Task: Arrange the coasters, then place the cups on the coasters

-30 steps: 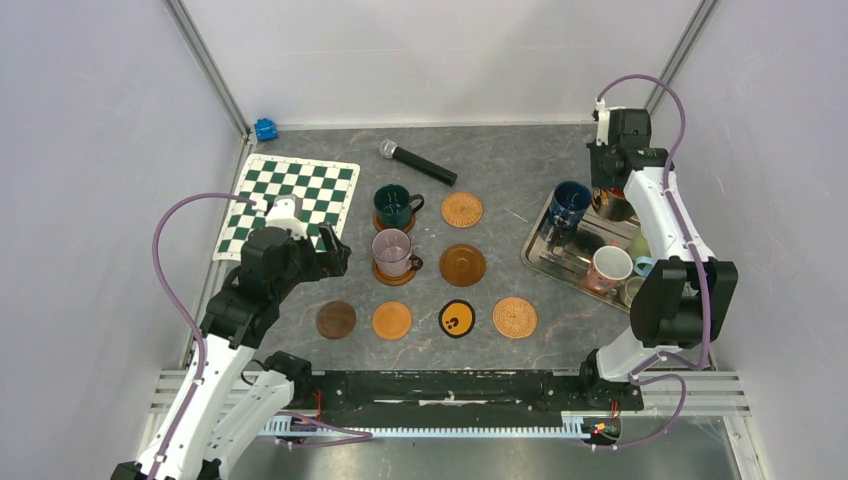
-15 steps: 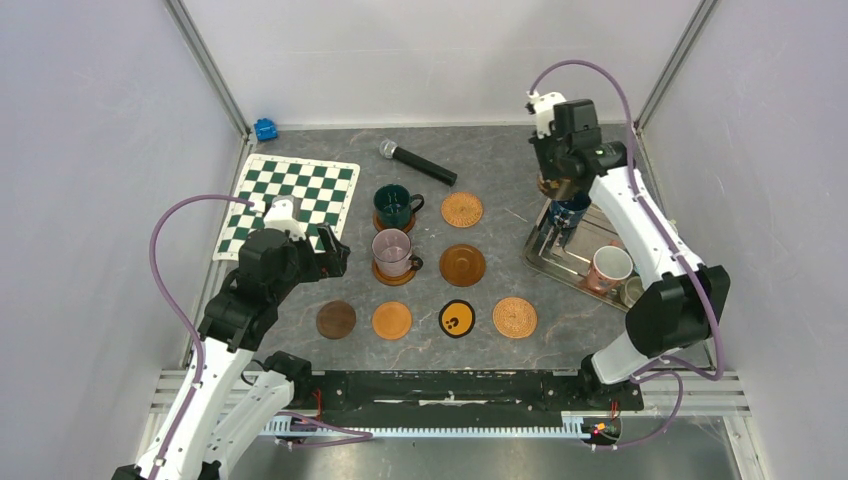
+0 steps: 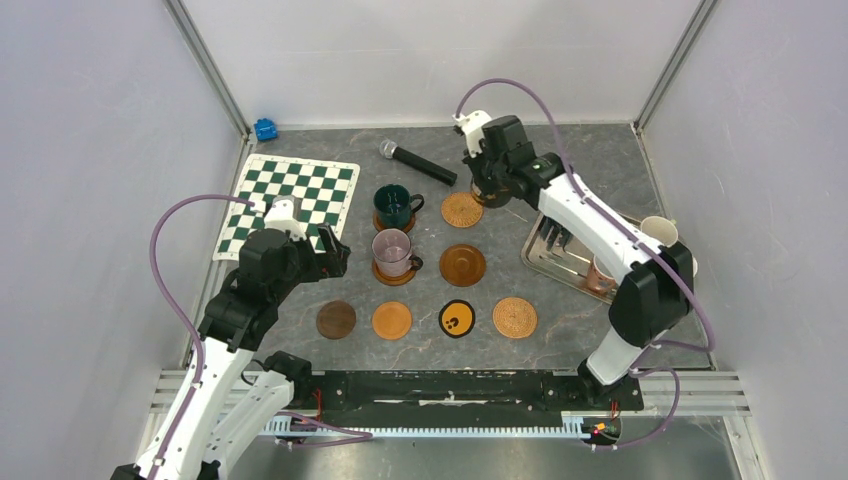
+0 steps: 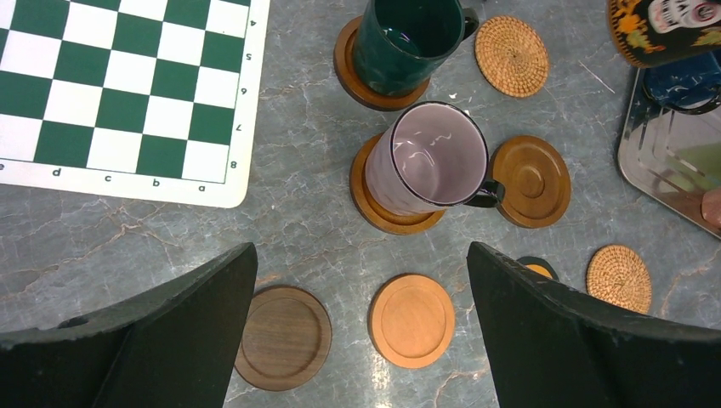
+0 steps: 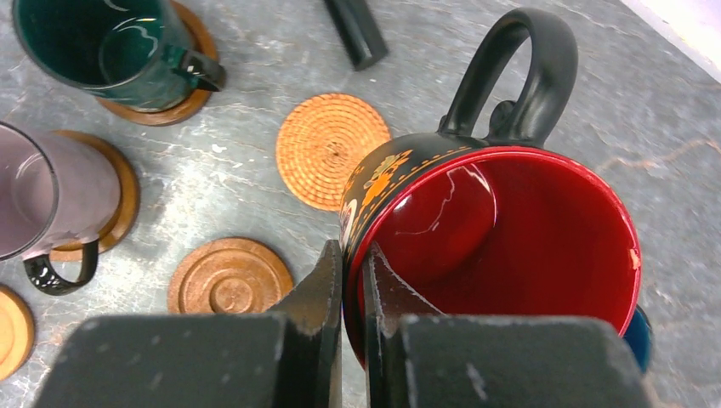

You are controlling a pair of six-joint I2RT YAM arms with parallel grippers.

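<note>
Gripping the rim of a black, red-lined ceramic mug [image 5: 502, 246], my right hand [image 5: 353, 280] holds it aloft beside the round woven tan coaster [image 5: 327, 151]. My left hand [image 4: 359, 255] hangs wide open.

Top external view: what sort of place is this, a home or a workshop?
Most likely a robot test cell, not a home. Plain white panels in metal frame posts enclose the table, two arms are bolted to a rail, and unrelated props, a chequered mat and a microphone, lie about.
</note>
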